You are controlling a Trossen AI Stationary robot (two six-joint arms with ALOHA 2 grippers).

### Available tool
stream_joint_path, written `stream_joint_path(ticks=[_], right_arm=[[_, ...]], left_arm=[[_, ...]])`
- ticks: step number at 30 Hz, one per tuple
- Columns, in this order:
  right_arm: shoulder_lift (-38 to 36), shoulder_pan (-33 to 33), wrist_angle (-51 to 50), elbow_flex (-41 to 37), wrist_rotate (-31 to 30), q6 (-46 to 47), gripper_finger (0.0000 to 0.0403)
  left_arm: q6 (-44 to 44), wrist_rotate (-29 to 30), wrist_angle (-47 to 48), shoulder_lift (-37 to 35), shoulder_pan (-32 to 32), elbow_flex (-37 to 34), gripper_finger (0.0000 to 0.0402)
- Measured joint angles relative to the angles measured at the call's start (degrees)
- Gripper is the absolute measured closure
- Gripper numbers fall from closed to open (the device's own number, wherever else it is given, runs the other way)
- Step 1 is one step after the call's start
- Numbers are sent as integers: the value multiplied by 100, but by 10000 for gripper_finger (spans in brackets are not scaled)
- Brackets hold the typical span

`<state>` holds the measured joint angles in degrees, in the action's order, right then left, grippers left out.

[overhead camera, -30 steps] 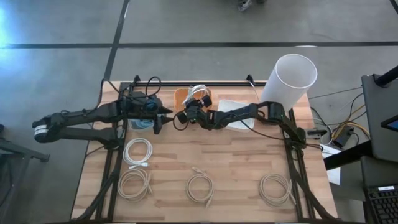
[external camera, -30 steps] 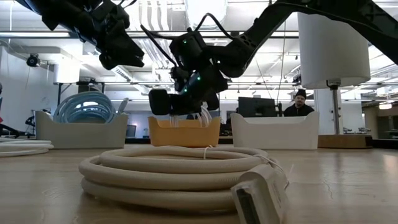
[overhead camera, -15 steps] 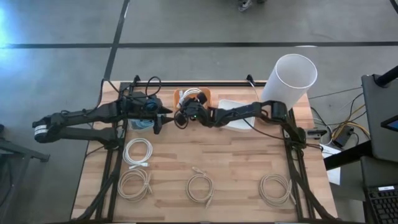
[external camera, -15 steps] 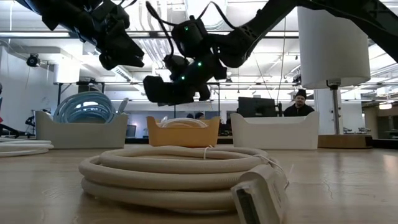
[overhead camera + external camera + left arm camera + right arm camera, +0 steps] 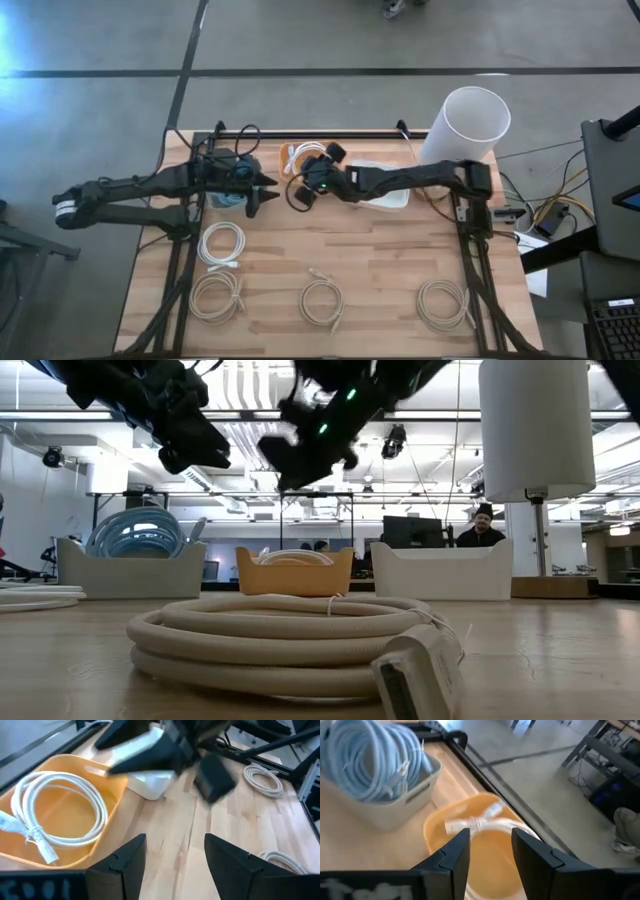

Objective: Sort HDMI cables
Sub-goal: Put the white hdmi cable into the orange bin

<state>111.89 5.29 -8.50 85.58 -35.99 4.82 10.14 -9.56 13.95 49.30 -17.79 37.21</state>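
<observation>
The white HDMI coil (image 5: 479, 825) lies inside the orange bin (image 5: 292, 153) at the far side of the table, and also shows in the left wrist view (image 5: 57, 817). My right gripper (image 5: 298, 194) hovers open and empty just near of that bin, high above the table (image 5: 308, 452). Light blue coils (image 5: 367, 757) fill the grey bin (image 5: 226, 199). My left gripper (image 5: 256, 204) hangs open and empty beside the grey bin. One white coil (image 5: 222, 243) and three beige coils (image 5: 217, 295), (image 5: 322, 302), (image 5: 443, 302) rest flat on the table.
A white bin (image 5: 382, 186) stands right of the orange bin, and a tall white cylinder (image 5: 466, 124) stands at the far right corner. The beige coil (image 5: 280, 640) fills the low view's foreground. Bare wood lies between the bins and the near row of coils.
My right gripper held the white coil over the orange bin, let it go, then rose and drew back slightly to the right. The coil now lies in the orange bin.
</observation>
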Motion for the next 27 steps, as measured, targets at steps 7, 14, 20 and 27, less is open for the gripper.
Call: stream_joint_path(ticks=[7,14,20,27], right_arm=[[-1258,-410,-463,-1033,-13,461,275],[-2226,-944,528,-2787,-7,1430,282],[-2411,-1182,1606,-3668,5,1671,278],[-2366,-1191,1952,-3851,5,1775,284]], left_arm=[[-97,0,50,15,661,0,200],[-334,241,1133,15,1407,0,200],[476,1104,2913,79,1716,-2,200],[2007,1117,3764,337,1898,-232,200]])
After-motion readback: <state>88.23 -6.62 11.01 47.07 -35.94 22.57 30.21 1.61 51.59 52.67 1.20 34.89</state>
